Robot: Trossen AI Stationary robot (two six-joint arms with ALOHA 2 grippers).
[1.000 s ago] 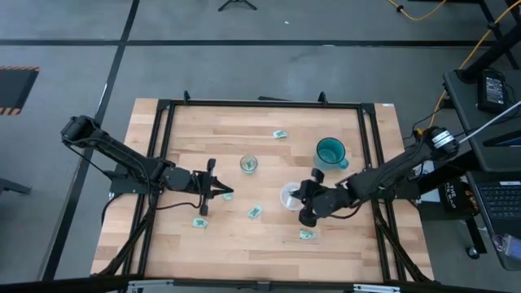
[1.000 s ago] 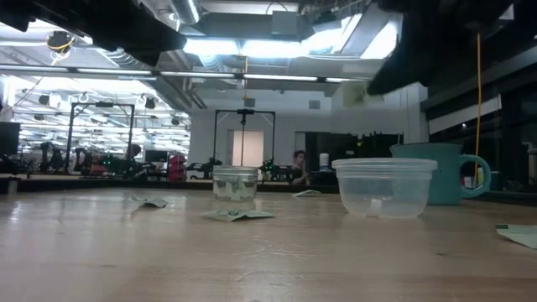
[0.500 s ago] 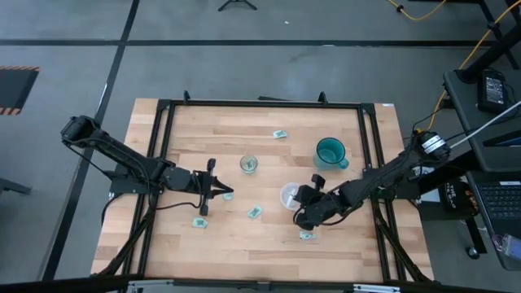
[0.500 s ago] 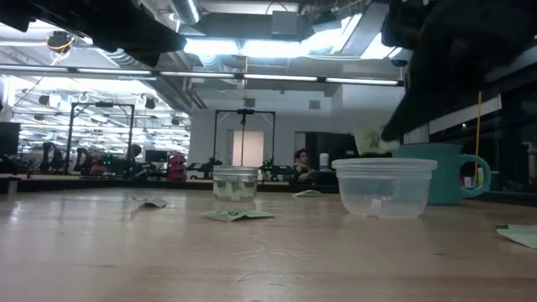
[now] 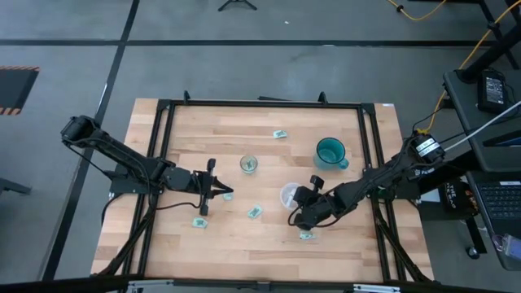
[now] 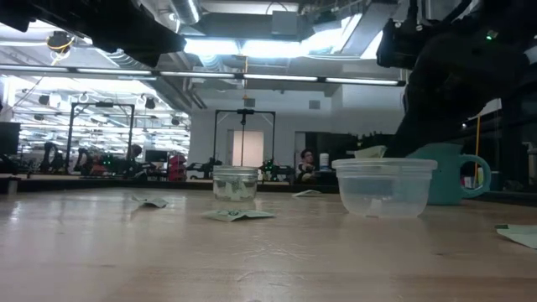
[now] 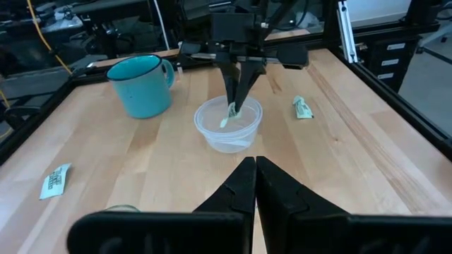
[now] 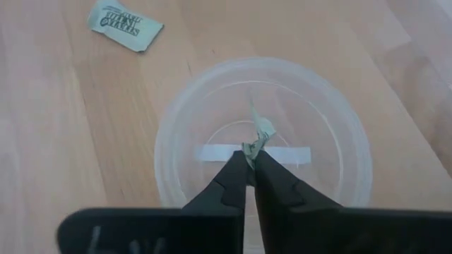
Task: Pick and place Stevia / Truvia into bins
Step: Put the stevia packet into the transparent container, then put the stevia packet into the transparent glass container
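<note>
We are seeing a small, flat, light green and white Stevia packet [image 8: 258, 141] pinched between the jaws of the right gripper [image 8: 251, 166], which are pressed together on its upper end. The packet is crumpled and standing nearly upright, hanging just inside the rim of the clear plastic cup [image 8: 176, 141]. In the left wrist view we are seeing the same packet [image 7: 229, 113] pointing down into the cup [image 7: 212, 134] from the right gripper [image 7: 236, 99] directly above it. In the low view the packet's tip [image 6: 369, 153] is showing just above the cup rim [image 6: 384, 165].

We are finding the left gripper [image 5: 213, 191] waiting above the tabletop [image 5: 220, 244] to the left of the cup, its jaws pressed together and holding nothing.

Loose packets are lying flat on the tabletop: one [image 5: 306, 235] just in front of the right gripper, one [image 5: 254, 212] and another [image 5: 198, 221] further left, and one [image 5: 280, 133] near the far edge. The small glass jar [image 5: 248, 164] is standing beyond the cup, and a teal mug [image 5: 330, 152] is standing to the right of the jar.
</note>
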